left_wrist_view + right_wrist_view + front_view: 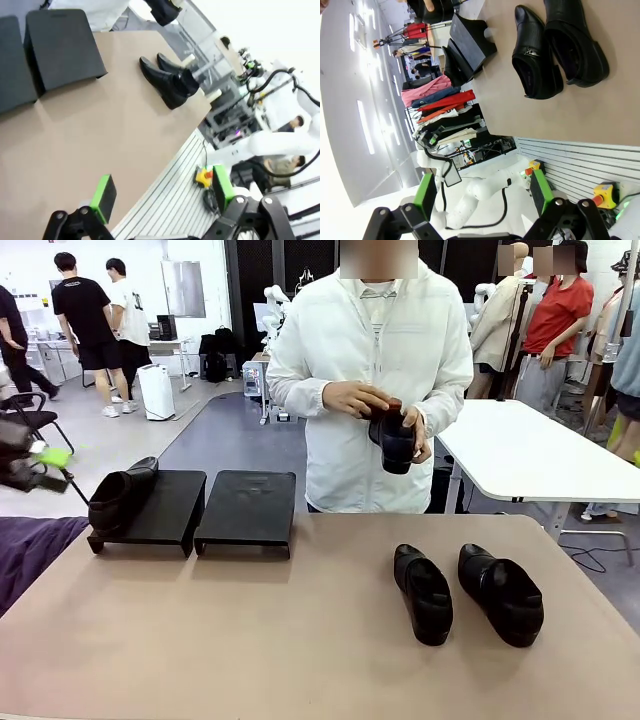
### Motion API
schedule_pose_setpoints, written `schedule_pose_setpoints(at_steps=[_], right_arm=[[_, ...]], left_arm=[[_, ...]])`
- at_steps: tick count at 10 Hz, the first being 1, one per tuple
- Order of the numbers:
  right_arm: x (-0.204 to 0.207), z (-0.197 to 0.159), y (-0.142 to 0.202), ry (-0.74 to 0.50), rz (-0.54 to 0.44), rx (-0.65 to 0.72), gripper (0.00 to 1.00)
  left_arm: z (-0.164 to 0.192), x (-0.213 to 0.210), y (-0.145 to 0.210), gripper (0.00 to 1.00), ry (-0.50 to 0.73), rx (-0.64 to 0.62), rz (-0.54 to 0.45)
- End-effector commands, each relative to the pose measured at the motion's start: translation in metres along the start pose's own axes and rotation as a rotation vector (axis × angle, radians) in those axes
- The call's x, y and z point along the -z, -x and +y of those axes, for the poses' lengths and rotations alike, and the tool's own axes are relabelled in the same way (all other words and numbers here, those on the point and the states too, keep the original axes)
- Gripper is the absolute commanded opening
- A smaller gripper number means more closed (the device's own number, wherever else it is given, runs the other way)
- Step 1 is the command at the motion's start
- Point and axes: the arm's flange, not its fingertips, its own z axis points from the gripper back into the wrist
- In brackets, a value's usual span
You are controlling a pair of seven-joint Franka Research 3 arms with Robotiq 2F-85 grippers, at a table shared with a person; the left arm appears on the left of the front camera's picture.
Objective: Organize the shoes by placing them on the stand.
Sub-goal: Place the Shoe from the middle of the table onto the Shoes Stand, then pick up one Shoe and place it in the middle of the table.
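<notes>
1. Left gripper [162, 194]: jaws spread wide, green pads well apart, nothing between them; it hangs over the near edge of the flat tan table top [250, 640]; in the front view it sits blurred at the far left, near the stand.
2. Right gripper [482, 192]: jaws likewise fully apart, holding nothing; it looks across the table at the two loose shoes.
3. On the right half of the table lie two black glossy leather slip-on shoes, the inner shoe [422, 592] and the outer shoe [500, 592], just beside each other.
4. The stand (two low black rectangular platforms with rounded corners) sits on the far left of the table; the left platform [165, 505] and the right platform [248, 505] stand just beside each other; a third shoe [120, 495] rests on the left part of the left platform.
5. At the far side stands a person in a white jacket [370, 330]; one hand [355, 397] and the other hand [418, 440] hold the fourth shoe [393, 438] above the table.
</notes>
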Motion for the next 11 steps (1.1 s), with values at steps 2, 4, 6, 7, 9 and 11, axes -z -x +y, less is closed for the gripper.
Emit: schedule_pose_setpoints(at_steps=[2,4,6,7,9,11], right_arm=[[-0.003,0.003,0.003,0.011,0.010,0.011,1.00],[-0.003,0.003,0.003,0.011,0.010,0.011,1.00],[-0.003,0.003,0.003,0.011,0.010,0.011,1.00],[-0.003,0.003,0.003,0.011,0.010,0.011,1.00],[-0.003,0.003,0.003,0.011,0.010,0.011,1.00],[-0.003,0.003,0.003,0.011,0.010,0.011,1.00]], left_arm=[[-0.009,0.008,0.073,1.00,-0.170,0.148,0.007],[0.002,-0.008,0.037,1.00,-0.026,-0.027,-0.053],[0.002,-0.008,0.037,1.00,-0.026,-0.027,-0.053],[0.002,-0.008,0.037,1.00,-0.026,-0.027,-0.053],[0.002,-0.008,0.037,1.00,-0.026,-0.027,-0.053],[0.002,-0.008,0.037,1.00,-0.026,-0.027,-0.053]])
